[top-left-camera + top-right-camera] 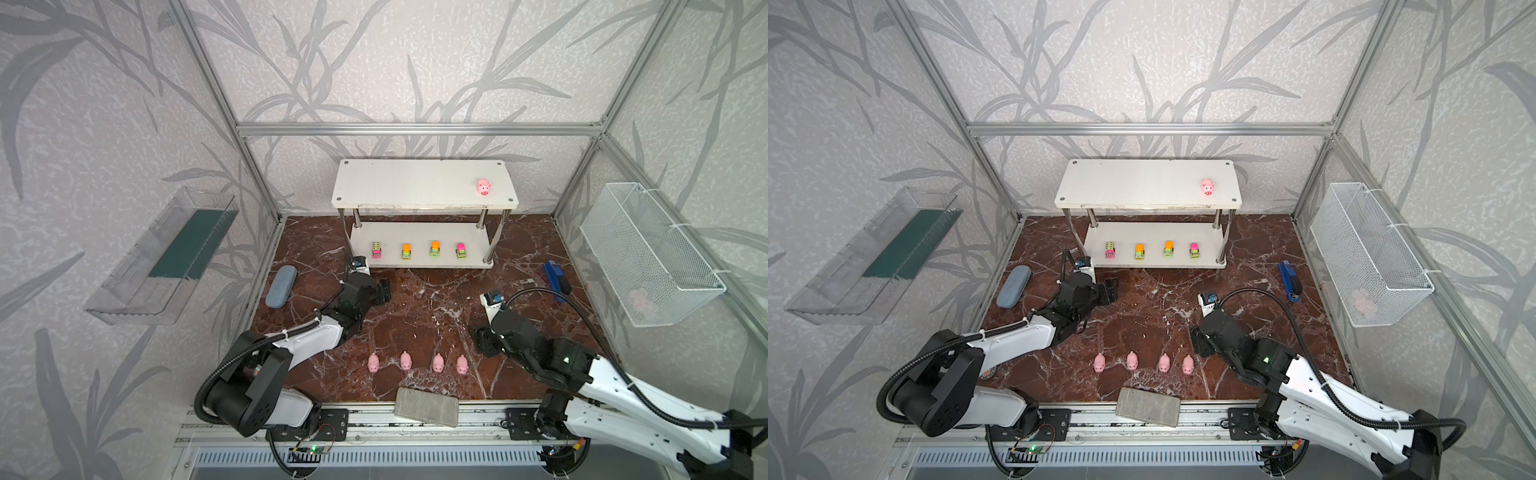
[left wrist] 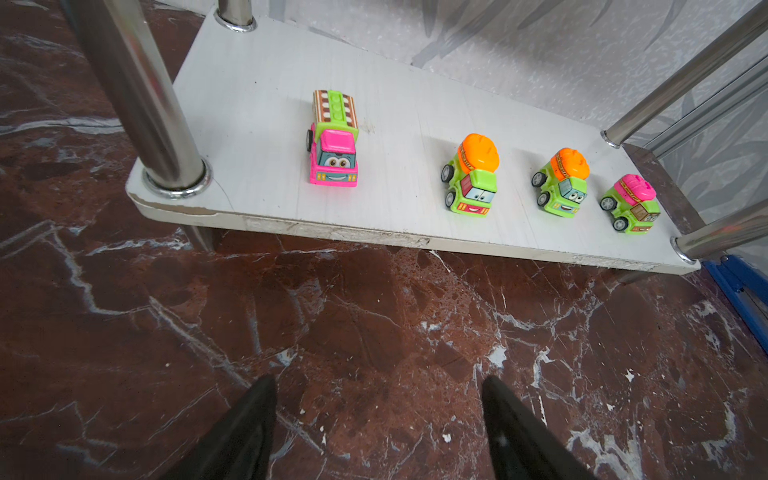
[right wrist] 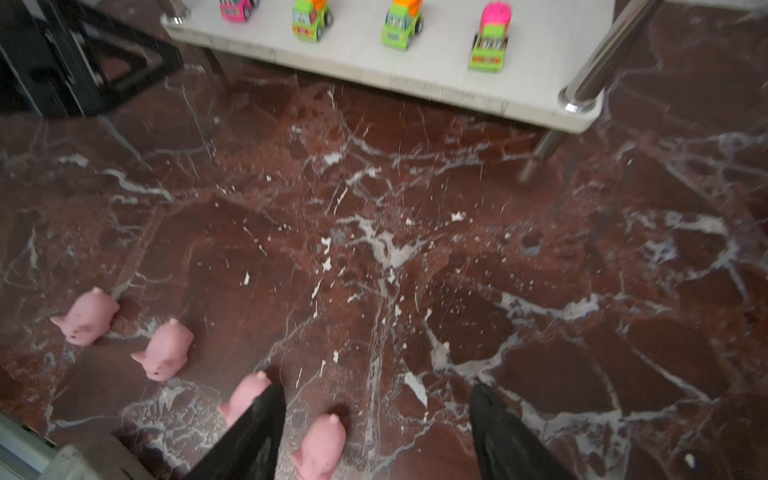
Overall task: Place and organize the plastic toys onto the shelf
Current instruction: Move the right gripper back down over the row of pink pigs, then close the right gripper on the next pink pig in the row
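Four small pink plastic pigs [image 1: 405,360] line the near marble surface [image 1: 428,307]; a fifth pig [image 1: 483,187] tops the white two-tier shelf [image 1: 415,183], far right; left tool [image 2: 378,380] and right tool [image 3: 377,387] hang apart, empty; centre the right one squarely over the rightmost pig [image 1: 461,365], clear of its neighbour.

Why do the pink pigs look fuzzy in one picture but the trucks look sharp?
Right wrist view: the pigs and floor are smeared, likely motion blur; left wrist view: the trucks are crisp, and the shelf post shows bright glare; both top views: sharp, though the frame bars lean outward from the wide lens.
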